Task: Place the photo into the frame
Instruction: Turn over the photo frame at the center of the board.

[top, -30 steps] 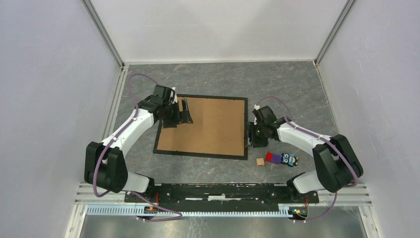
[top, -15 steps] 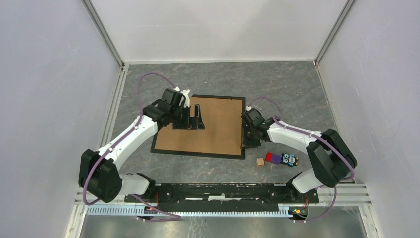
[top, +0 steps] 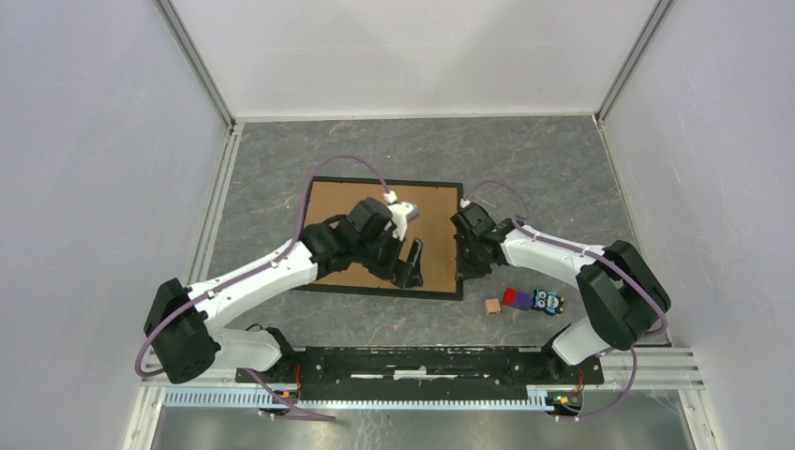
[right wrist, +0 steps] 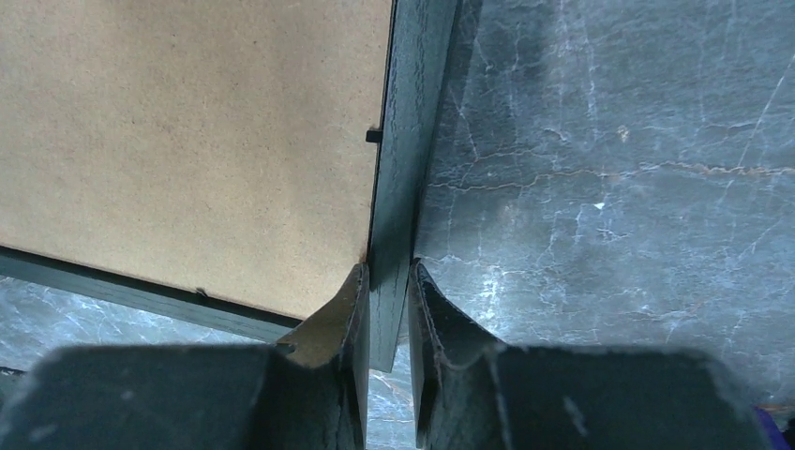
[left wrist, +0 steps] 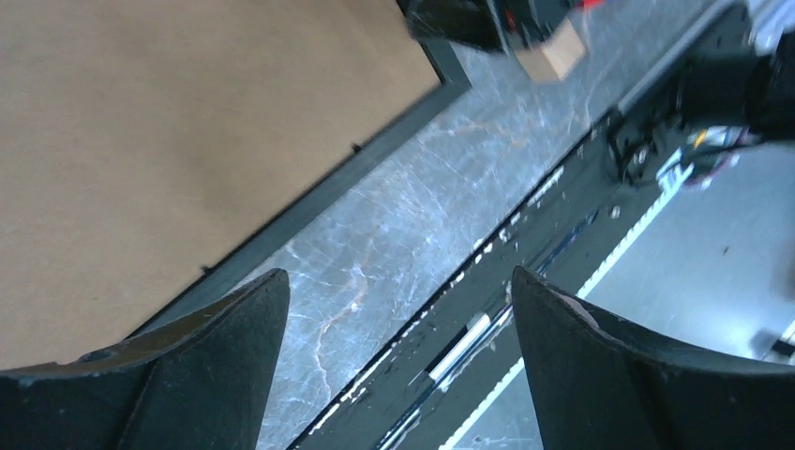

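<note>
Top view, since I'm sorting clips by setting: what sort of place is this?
Probably a robot test cell in a lab: plain white walls box in a grey table, and a left arm and right arm are mounted at its near edge.

A dark grey, marble-veined worktop (top: 534, 159) is boxed in on three sides by plain pale panels: a left wall (top: 94, 141), a back wall (top: 412, 56) and a right wall (top: 712, 141), with slim aluminium posts (top: 195, 61) rising at the two far corners. Along the near edge runs a black mounting bar (top: 375, 356), with a ribbed silver rail (top: 375, 398) just below it. The light is soft and even, casting only faint shadows.
</note>
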Motion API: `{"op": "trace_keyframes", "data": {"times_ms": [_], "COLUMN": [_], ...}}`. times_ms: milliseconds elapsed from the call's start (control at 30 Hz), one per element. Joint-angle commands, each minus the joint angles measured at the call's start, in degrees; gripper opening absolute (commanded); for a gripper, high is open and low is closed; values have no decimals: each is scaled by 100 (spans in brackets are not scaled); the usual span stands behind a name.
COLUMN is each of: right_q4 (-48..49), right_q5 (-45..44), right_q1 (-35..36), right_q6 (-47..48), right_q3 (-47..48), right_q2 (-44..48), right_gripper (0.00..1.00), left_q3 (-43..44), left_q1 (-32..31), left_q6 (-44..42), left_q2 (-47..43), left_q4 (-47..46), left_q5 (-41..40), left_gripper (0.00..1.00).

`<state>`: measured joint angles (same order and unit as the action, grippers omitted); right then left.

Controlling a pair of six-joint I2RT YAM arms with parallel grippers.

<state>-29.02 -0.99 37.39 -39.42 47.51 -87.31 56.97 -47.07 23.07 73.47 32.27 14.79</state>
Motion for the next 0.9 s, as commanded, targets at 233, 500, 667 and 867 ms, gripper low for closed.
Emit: {"op": "trace_keyframes", "data": {"times_ms": [233,500,667,867], "right_q4": [-489,-845,-969,-959], "right_q5": [403,621,765,811], "right_q1": [-29,-85,-121,-145], "right_q6": [192,191,187,63], "right_q3": [769,1270,1395,1394], "right_q2": [-212,-286,-252,-52], "right_gripper": [0,0,0,0], "left_q3": [-1631,-1913,-1803,-1481], "left_q1": [-1824,-2875,-3537,-3894], "left_q6": [-1662,-2898,-3496,-4575], "left_q2": [-953,-406,468,1777], "left_q4": [-2223,-3038,-3622,-4478], "left_q5": [-2130,-3242,-4562,-6401], "left_gripper": [91,93,93,95]}}
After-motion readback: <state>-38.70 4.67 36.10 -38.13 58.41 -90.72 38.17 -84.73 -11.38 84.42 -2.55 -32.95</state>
